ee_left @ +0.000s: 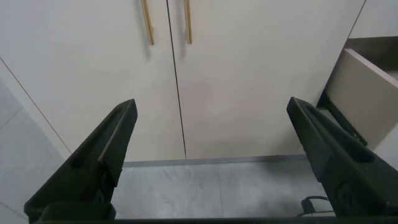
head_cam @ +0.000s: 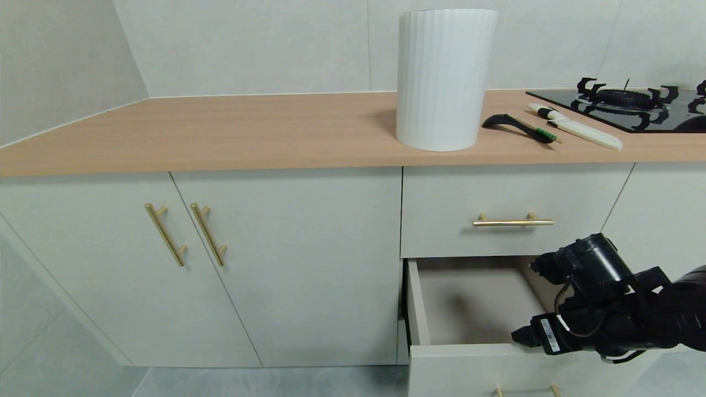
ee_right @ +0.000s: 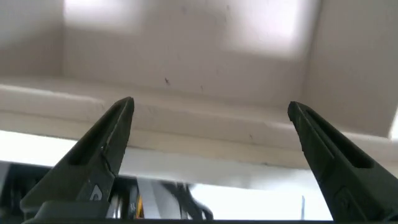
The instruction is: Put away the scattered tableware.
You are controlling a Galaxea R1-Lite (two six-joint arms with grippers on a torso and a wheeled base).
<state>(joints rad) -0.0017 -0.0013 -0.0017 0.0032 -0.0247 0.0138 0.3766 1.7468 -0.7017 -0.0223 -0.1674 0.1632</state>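
Since the right pincer (ee_right: 210, 107) hangs spread wide and empty at the front edge of the open drawer (head_cam: 417, 300), the robot looks barely started: drawer's ready, nothing visible in it. The left pincer (ee_left: 211, 106) is wide too, low by the cupboard doors (ee_left: 261, 74). The black ladle (head_cam: 515, 125) and white knife (head_cam: 579, 129) lie up on the desk (head_cam: 248, 132) beside a ribbed canister (head_cam: 441, 77) — well above both pincers.
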